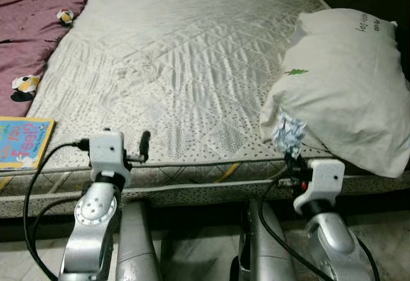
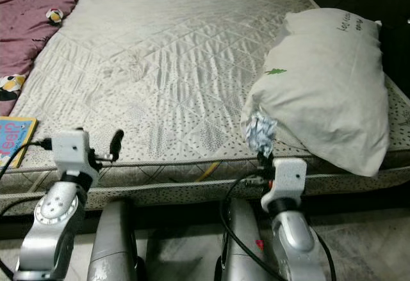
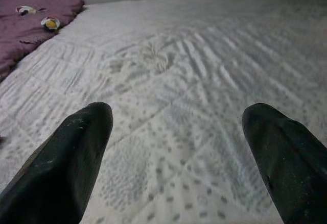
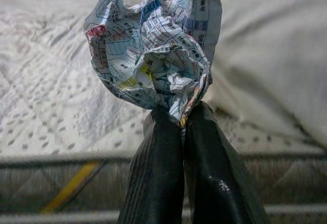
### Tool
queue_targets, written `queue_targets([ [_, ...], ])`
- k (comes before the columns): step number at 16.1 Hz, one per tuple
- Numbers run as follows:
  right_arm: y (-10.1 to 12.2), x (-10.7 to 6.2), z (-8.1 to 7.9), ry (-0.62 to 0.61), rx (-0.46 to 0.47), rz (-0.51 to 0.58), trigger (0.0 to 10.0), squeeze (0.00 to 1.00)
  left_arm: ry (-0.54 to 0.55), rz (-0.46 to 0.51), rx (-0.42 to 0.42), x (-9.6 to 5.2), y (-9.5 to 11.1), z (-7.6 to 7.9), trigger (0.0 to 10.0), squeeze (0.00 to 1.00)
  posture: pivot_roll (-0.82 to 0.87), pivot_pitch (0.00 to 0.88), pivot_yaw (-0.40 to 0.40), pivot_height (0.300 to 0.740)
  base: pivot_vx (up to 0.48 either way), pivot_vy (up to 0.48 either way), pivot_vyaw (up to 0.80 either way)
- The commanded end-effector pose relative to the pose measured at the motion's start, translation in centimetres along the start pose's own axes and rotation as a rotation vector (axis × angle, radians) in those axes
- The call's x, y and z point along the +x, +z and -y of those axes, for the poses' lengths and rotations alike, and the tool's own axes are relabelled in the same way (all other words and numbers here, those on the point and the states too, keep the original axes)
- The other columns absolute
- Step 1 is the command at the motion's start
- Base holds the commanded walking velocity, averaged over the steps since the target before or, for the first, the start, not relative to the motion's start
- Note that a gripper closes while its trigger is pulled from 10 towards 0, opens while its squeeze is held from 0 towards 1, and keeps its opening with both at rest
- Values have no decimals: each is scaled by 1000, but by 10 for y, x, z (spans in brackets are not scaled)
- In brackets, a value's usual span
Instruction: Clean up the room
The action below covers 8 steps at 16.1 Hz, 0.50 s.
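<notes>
R gripper pinched crumpled paper wad at mattress edge, by pillow. L gripper spread, empty. Children's book on mattress not yet cleared; disposal pending.

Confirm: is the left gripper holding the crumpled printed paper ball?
No. The left gripper is open over the bare mattress; the right gripper pinches the crumpled printed paper ball.

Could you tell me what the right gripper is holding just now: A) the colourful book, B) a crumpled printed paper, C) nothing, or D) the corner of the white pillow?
B: the right gripper has its jaws shut on the crumpled printed paper, in front of the white pillow.
</notes>
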State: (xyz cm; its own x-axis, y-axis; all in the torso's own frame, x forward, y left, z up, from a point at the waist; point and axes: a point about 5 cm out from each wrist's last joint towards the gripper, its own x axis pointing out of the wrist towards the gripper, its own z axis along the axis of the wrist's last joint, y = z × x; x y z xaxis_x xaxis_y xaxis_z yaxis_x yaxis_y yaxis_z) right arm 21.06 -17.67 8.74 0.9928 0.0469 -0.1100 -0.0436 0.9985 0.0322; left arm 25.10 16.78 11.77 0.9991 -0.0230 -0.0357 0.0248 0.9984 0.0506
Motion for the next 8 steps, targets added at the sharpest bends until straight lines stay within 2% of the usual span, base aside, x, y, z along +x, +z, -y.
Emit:
queue_targets([
  [1,8,1,-5,27,20,20,10000,0,-12,2,-17,2,0,1,10000,0,-4,0,2,510,0,0,0],
  [5,21,16,-19,44,78,50,10000,0,-39,0,-31,4,-3,5,10000,0,2,0,29,550,0,0,0],
  [8,27,23,-19,38,100,62,10000,0,-38,-15,-42,4,-5,6,10000,0,-5,0,32,574,0,0,0],
])
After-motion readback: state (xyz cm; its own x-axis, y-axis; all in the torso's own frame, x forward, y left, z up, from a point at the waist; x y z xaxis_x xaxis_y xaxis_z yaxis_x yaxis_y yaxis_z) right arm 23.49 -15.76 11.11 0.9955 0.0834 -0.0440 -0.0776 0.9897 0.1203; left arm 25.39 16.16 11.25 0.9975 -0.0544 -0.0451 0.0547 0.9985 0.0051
